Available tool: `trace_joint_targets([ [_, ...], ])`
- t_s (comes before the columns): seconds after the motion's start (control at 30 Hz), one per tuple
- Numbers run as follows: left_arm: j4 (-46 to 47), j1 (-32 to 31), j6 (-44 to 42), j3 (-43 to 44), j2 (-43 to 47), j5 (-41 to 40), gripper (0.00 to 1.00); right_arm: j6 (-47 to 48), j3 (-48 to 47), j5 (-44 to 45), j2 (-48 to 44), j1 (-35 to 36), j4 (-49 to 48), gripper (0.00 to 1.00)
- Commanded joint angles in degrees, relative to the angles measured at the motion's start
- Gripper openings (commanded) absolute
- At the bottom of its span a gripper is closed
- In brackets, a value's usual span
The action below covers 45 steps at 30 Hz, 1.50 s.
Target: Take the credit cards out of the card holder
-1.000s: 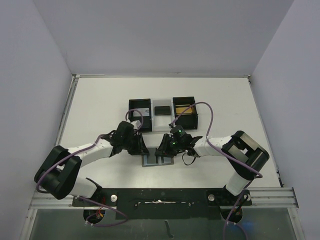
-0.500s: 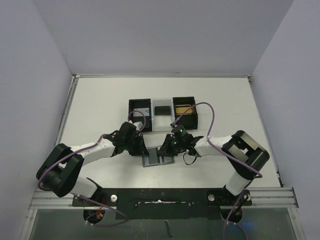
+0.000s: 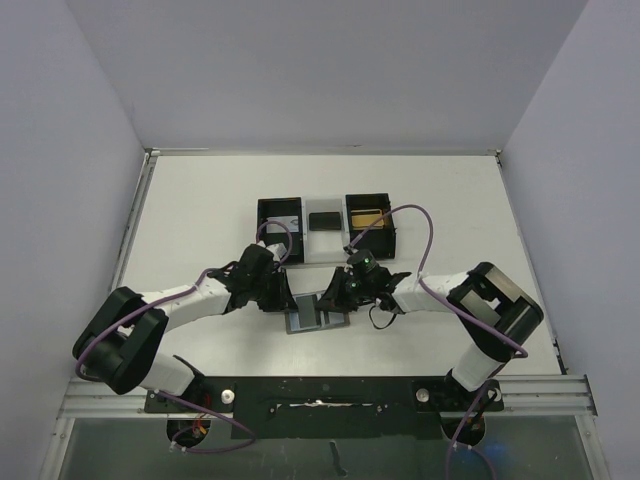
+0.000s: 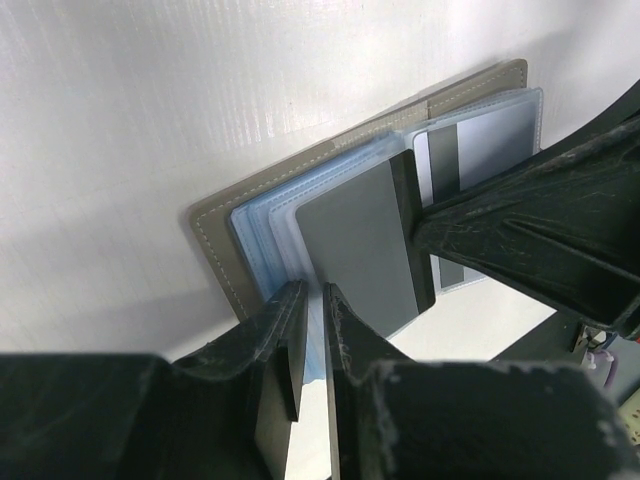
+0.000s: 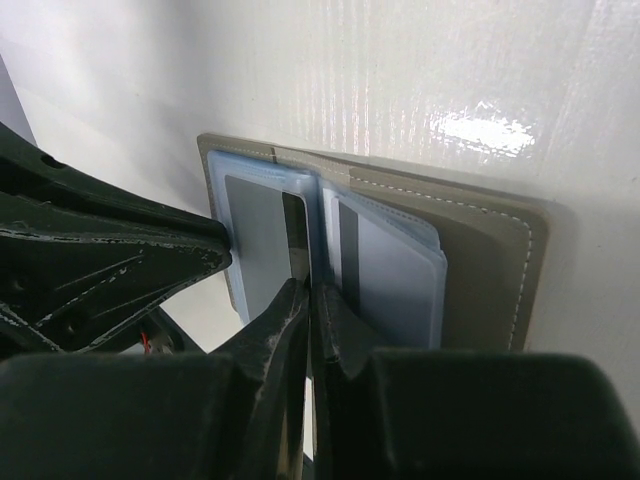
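Hands: left hand (image 4: 315, 340) nearly closed, seemingly pinching a pocket edge of the card holder (image 5: 480, 270), which lies open on the bench (image 4: 150, 100) between the arms | right hand (image 5: 305, 310) closed at the fold beside a grey card (image 4: 360, 250) | advice: pin the pocket, draw the card straight along its slot | unclear: whether the right fingers grip the card; card count
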<state>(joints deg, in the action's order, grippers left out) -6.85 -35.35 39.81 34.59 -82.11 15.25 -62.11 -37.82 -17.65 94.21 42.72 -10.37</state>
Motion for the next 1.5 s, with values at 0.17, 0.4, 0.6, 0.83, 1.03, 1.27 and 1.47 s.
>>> trace_joint_targets([
  [0.17, -3.01, -0.42, -1.10, -0.20, -0.27, -3.58, 0.12, 0.47, 1.01, 1.50, -3.32, -0.58, 0.46, 0.00],
  [0.4, -4.22, -0.26, -0.09, 0.02, 2.57, -5.93, 0.13, 0.35, 2.45, 2.10, -4.26, -1.30, 0.45, 0.00],
  [0.6, -4.59, -0.29, 2.01, 2.72, 5.90, -5.58, 0.24, -0.46, 2.75, 0.31, -2.78, -1.21, -2.27, 0.00],
  [0.83, 5.00, -4.18, 7.66, 2.85, 6.65, -0.85, 0.30, -0.60, 2.60, 0.32, -2.46, -1.24, -2.60, 0.01],
  [1.03, 5.72, -5.63, 8.73, 3.30, 1.58, -2.61, 0.21, -0.56, 2.88, 0.42, -3.07, -1.23, -2.77, 0.03],
  [1.27, 3.50, -6.04, 8.42, 1.22, 0.92, -7.36, 0.20, -0.73, 2.97, 0.12, -2.72, -1.26, -3.00, 0.03],
  [1.47, 1.46, -6.32, 7.43, 1.15, -0.86, -8.90, 0.18, -0.38, 2.73, -0.19, -2.95, -1.28, -3.02, 0.03],
])
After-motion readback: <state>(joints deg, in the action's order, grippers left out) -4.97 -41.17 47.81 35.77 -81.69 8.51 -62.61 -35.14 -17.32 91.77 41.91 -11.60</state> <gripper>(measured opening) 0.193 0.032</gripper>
